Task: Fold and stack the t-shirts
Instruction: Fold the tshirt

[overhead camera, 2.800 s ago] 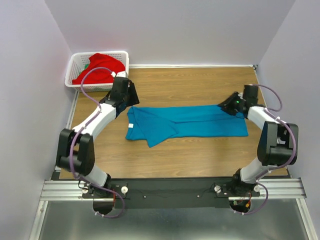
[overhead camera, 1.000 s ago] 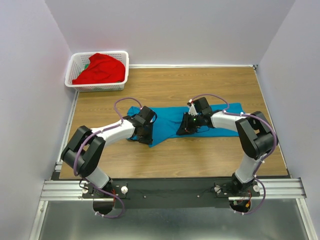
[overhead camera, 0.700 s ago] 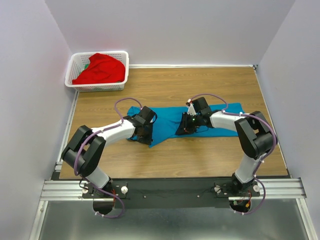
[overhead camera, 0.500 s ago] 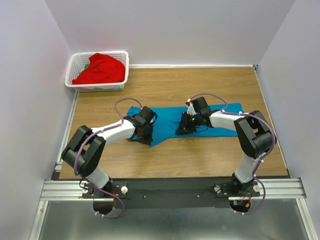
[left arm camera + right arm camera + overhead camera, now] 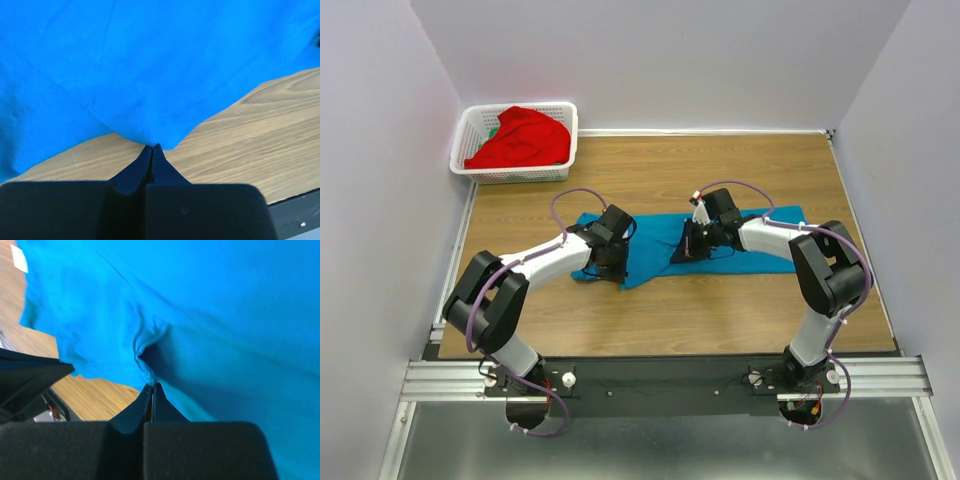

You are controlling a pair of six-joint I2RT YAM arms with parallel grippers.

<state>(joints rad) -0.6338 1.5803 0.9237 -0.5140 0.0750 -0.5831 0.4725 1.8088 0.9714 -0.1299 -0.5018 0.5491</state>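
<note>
The teal-blue t-shirt (image 5: 655,243), plain soft cloth with short sleeves, lies spread in a long band across the middle of the light brown wooden table (image 5: 720,170), running from left to right. Both arms reach inward and bend down over it.

The left gripper (image 5: 612,268) sits at the left part of the shirt, where the cloth comes to a point toward the near side. Seen from the left wrist, its two black fingers (image 5: 134,172) are pressed together, and the tip of that cloth corner is pinched between them, with bare wood grain on either side.

The right gripper (image 5: 686,250) is nearer the middle of the shirt, apart from the left one. Seen from the right wrist, its fingers (image 5: 135,412) are likewise closed tight. The cloth puckers into a small dark fold right at their tips, so it has a pinch of the teal-blue t-shirt too. A small white label (image 5: 20,259) shows at the far corner of the cloth in that view.

The bright red t-shirt (image 5: 525,135), crumpled soft cloth, lies heaped in the white plastic lattice basket (image 5: 466,140) at the far left corner of the table. It is close to the walls and well apart from both arms.
</note>
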